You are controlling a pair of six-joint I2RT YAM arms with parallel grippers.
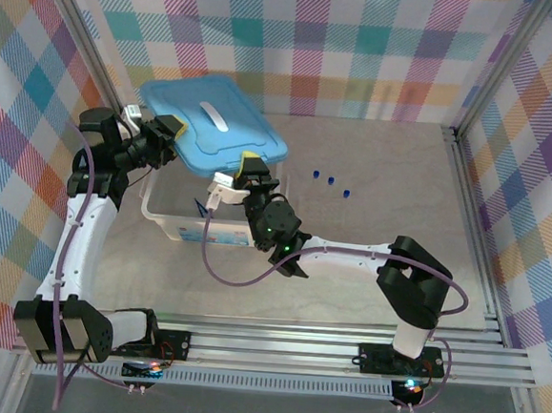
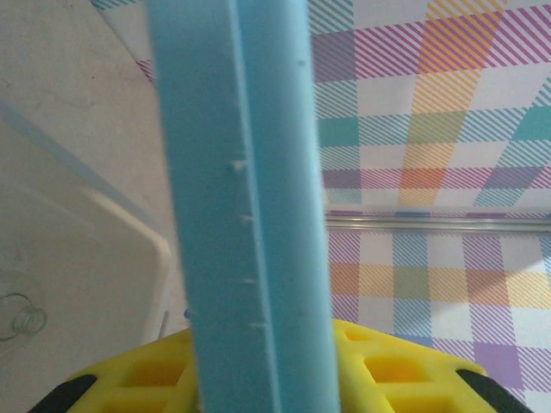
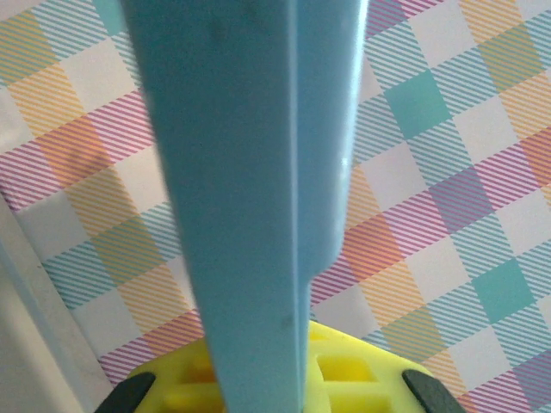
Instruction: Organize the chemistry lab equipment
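A flat blue lid (image 1: pixel 213 125) hangs tilted over the translucent box (image 1: pixel 165 219), held between both arms. My left gripper (image 1: pixel 167 133) is part open around the lid's left edge, and in the left wrist view that edge (image 2: pixel 250 215) runs up from between my yellow fingers (image 2: pixel 396 370). My right gripper (image 1: pixel 248 169) is shut on the lid's near right edge (image 3: pixel 250 198). Inside the box lie a dark blue piece that looks like tweezers (image 1: pixel 200 206) and a round clear glass dish (image 2: pixel 19 314). Three small blue caps (image 1: pixel 332 180) lie on the table to the right of the box.
Plaid walls close in the back and both sides of the table. A metal rail (image 1: pixel 475 232) runs along the right edge. The right arm's forearm (image 1: pixel 349 253) stretches across the table in front of the box.
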